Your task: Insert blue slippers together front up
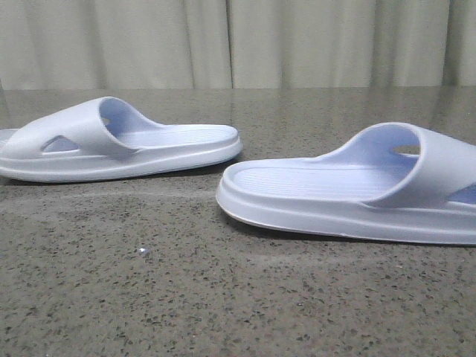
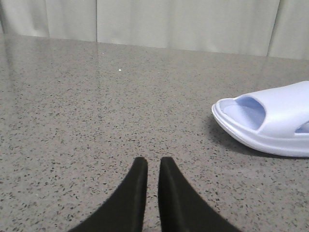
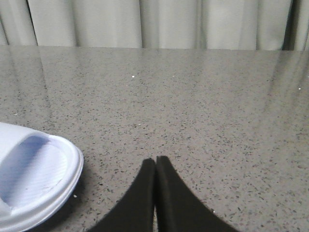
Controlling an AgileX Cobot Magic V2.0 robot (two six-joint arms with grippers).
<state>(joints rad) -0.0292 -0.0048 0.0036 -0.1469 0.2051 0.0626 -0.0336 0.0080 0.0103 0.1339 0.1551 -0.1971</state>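
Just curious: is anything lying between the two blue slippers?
No. The front view shows only bare tabletop between left slipper and right slipper.

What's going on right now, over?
Left gripper nearly shut, right gripper shut, both empty. Left slipper and right slipper flat on the table, apart, untouched. Nothing in the way.

The slippers (image 1: 349,197) look like smooth, matt moulded foam. The table (image 1: 149,297) is speckled, polished stone. Cloth curtains (image 1: 223,41) hang behind.
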